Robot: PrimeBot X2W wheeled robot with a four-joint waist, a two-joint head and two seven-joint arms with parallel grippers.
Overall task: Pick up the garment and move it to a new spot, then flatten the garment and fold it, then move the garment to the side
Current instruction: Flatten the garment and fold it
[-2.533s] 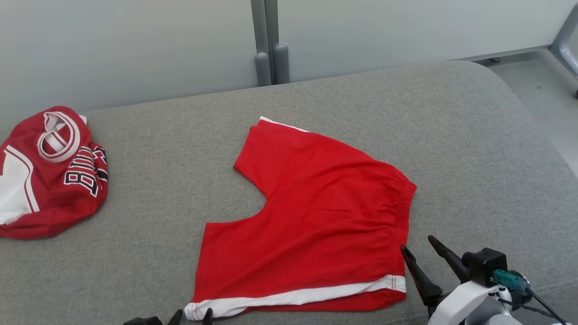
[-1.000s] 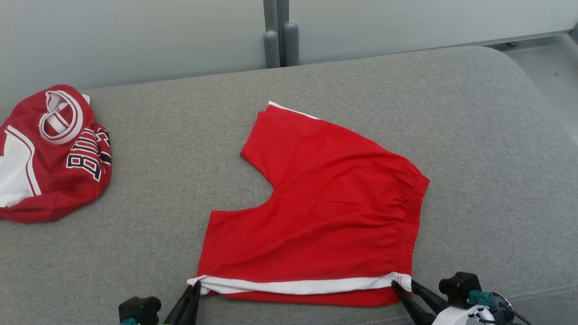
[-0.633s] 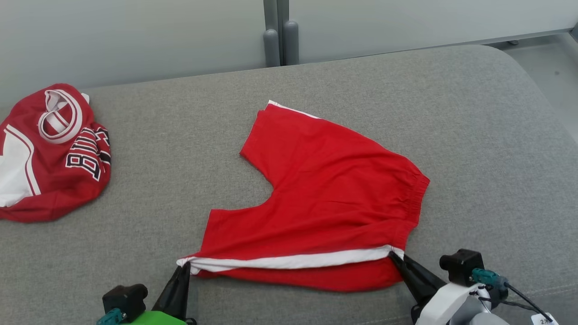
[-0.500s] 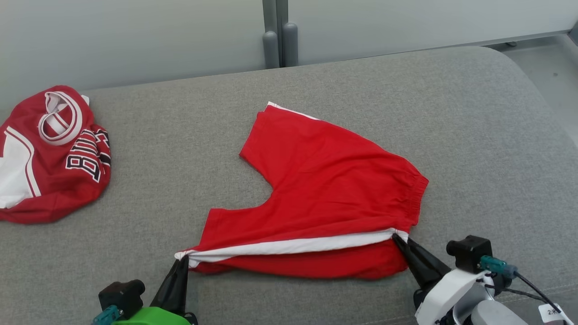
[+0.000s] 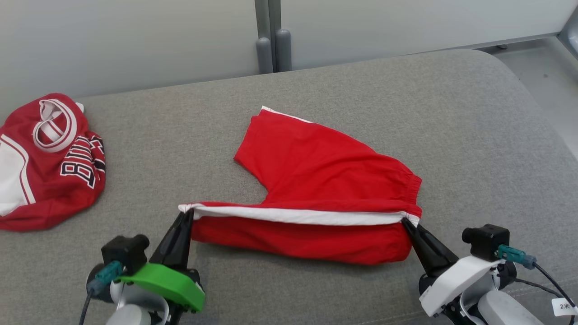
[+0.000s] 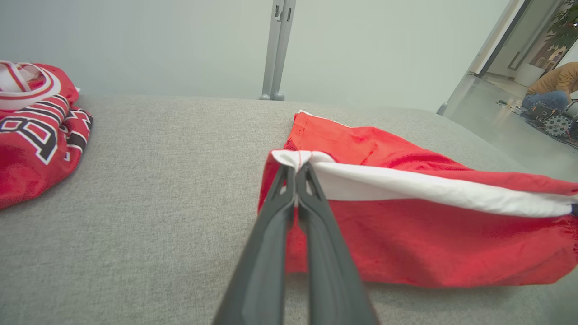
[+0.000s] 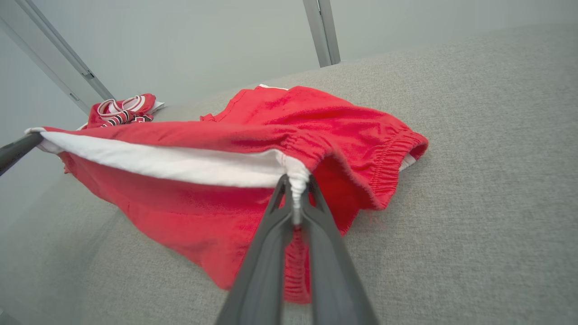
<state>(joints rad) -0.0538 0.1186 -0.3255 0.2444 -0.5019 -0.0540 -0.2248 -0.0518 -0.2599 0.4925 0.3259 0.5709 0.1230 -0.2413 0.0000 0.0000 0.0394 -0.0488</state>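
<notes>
Matt cloth shorts (image 5: 325, 180) (soft) on coarse-woven cushion (image 5: 474, 135).

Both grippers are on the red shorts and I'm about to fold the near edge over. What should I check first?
1. Left gripper shut on the shorts at the hem corner: ok.
2. Right gripper shut on the waistband corner: ok.
3. Striped edge lifted and taut between both grippers: ok.
4. Far half of the shorts lying flat on the grey cushion: ok.
5. Jersey apart from the shorts, off to the left: ok.
6. Both fabric layers caught in each pinch: cannot tell.
</notes>
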